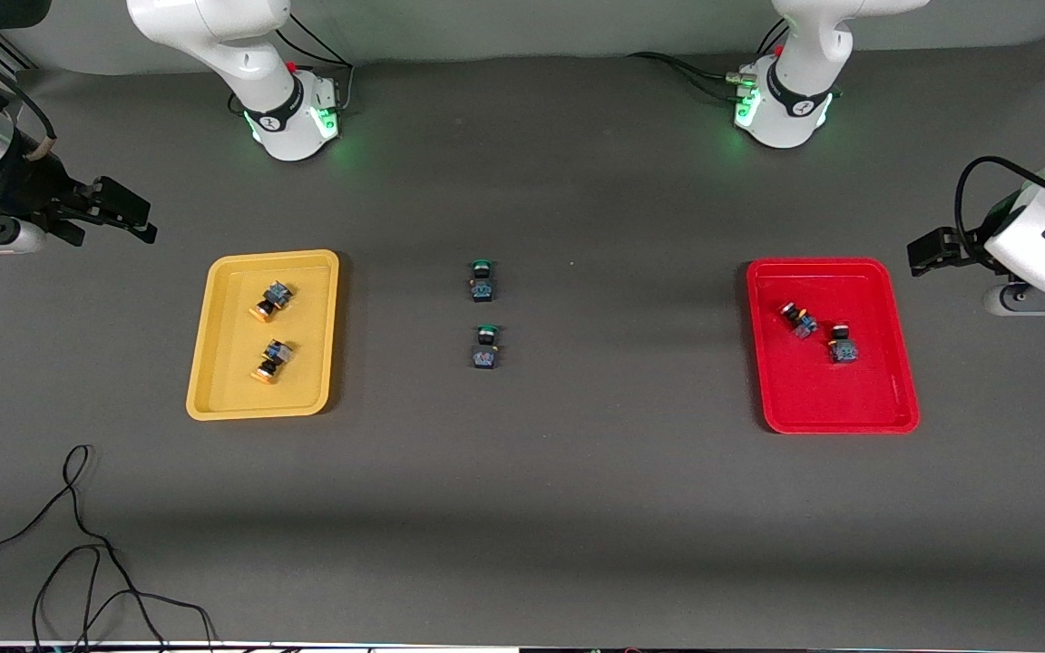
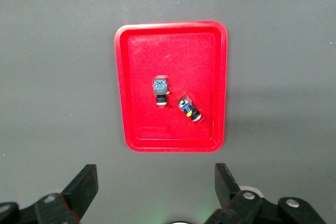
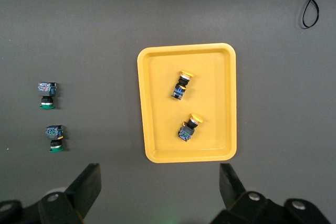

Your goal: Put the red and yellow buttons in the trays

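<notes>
The yellow tray (image 1: 200,363) lies toward the right arm's end of the table and holds two yellow buttons (image 1: 272,300) (image 1: 273,360). The red tray (image 1: 813,390) lies toward the left arm's end and holds two red buttons (image 1: 798,319) (image 1: 842,345). My right gripper (image 1: 128,216) is open and empty, up over bare table beside the yellow tray. My left gripper (image 1: 926,252) is open and empty, up over bare table beside the red tray. The right wrist view shows the yellow tray (image 3: 144,103), both yellow buttons (image 3: 181,85) (image 3: 189,127) and my right gripper (image 3: 159,186). The left wrist view shows the red tray (image 2: 131,77), both red buttons (image 2: 160,91) (image 2: 189,108) and my left gripper (image 2: 156,184).
Two green-capped buttons (image 1: 482,280) (image 1: 485,346) lie on the table midway between the trays; they also show in the right wrist view (image 3: 46,94) (image 3: 54,137). A black cable (image 1: 78,544) loops on the table nearer the front camera than the yellow tray.
</notes>
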`<state>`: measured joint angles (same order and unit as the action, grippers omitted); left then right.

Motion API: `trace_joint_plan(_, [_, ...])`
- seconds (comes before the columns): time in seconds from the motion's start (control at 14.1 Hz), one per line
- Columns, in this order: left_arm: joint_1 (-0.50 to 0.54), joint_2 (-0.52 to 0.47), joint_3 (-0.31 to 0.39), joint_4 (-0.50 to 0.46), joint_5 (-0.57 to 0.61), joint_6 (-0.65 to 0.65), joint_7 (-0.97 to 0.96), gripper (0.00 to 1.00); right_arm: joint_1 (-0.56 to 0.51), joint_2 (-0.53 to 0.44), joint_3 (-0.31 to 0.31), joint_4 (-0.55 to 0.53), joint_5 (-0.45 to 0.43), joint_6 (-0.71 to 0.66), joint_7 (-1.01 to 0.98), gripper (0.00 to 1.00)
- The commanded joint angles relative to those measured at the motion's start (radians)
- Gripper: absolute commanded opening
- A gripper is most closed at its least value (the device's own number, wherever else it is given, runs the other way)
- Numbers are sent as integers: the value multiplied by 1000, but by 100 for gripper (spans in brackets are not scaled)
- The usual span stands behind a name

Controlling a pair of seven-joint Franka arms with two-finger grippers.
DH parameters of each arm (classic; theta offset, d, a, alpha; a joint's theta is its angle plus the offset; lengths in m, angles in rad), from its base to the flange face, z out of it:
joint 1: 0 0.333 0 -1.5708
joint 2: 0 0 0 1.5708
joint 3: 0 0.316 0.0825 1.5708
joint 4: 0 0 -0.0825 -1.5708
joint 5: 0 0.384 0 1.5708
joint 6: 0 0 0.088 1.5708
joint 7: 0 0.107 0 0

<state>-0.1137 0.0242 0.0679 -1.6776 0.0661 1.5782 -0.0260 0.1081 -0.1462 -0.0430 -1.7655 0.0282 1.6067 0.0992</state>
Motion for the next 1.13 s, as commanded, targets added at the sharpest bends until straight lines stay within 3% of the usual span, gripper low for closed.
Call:
trace_joint_plan(0.0, [-83,6,90,25,-14,-30,24,99,-5,17,2,31,-8,-22,-26,100])
trace_joint_plan(0.57, [-35,10,67,27,-14,-32,46,99,-7,19,2,32,-4,-22,-24,100])
trace_joint_plan(0.85, [113,11,-100,30,-11,-33,47,99,-7,27,2,32,-4,-19,-24,100])
trace_joint_plan(1.06, [114,11,-100,38,-12,-43,47,99,-7,28,2,31,-5,-19,-21,100])
